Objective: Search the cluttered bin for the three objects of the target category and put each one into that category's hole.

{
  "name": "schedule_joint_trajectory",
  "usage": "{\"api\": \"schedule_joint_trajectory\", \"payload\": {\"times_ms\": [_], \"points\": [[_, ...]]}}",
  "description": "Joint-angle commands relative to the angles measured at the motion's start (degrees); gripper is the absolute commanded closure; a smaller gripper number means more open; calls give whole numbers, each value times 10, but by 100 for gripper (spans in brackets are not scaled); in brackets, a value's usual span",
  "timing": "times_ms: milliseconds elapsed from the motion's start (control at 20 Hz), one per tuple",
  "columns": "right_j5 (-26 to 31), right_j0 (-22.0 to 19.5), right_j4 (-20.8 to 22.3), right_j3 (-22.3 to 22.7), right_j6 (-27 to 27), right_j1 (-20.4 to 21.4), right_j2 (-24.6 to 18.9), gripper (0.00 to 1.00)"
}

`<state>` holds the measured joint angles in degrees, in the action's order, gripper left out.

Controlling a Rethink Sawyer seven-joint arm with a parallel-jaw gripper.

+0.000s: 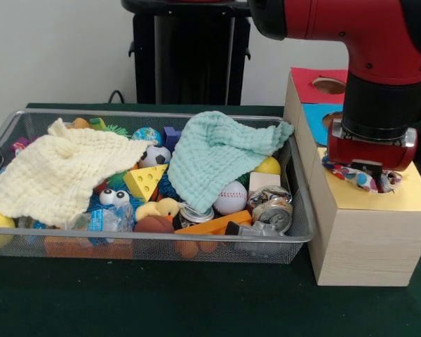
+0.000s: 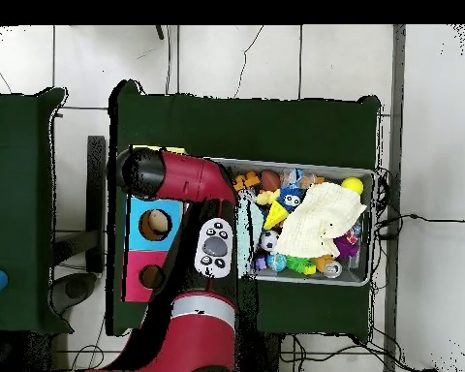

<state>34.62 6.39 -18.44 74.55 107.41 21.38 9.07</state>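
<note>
You've got the gripper [image 1: 370,167] down at the hole [image 1: 379,188] on the yellow-topped box [image 1: 365,239], w/ the dotted cloth [image 1: 356,177] bunched right under it, partly in the hole by the look of it. Fingers are buried in the fabric, so can't tell if they're clamped on it or let go.

The other two cloths lie in the bin [image 1: 126,242]. Cream cloth [image 1: 56,172] is spread over the front-view left half, draped across toys. Mint cloth [image 1: 221,158] sits mid-right, one corner lying on the bin's right rim nearest the boxes.

Handling, my read: both are light, soft waffle-knit, no stiffness, so they'll sag and trail when lifted. They shouldn't slip much, the knit is grippy, but a trailing edge could drag small toys or snag on the mesh. Pinch a raised fold near the middle, not an edge; the mint one has a ridge near its top centre, the cream one a peak at its upper left. Nothing fragile in the cloths themselves.

Views differ a lot. Front view shows the gripper, dotted cloth, yellow box and both bin cloths plainly. Overhead, the arm [image 2: 193,208] covers the yellow box and part of the mint cloth; only the cream cloth [image 2: 319,218] shows whole in the bin [image 2: 364,281]. What the overhead adds is the blue box [image 2: 154,225] and red box [image 2: 144,278] holes from straight above, plus the green worktop [image 2: 275,126].
</note>
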Motion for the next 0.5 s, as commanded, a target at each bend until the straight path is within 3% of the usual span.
{"api": "schedule_joint_trajectory", "payload": {"times_ms": [50,500], "points": [[-79,-28,24,12,75,-78,-29,100],[-98,-35,22,20,73,-81,-40,100]]}}
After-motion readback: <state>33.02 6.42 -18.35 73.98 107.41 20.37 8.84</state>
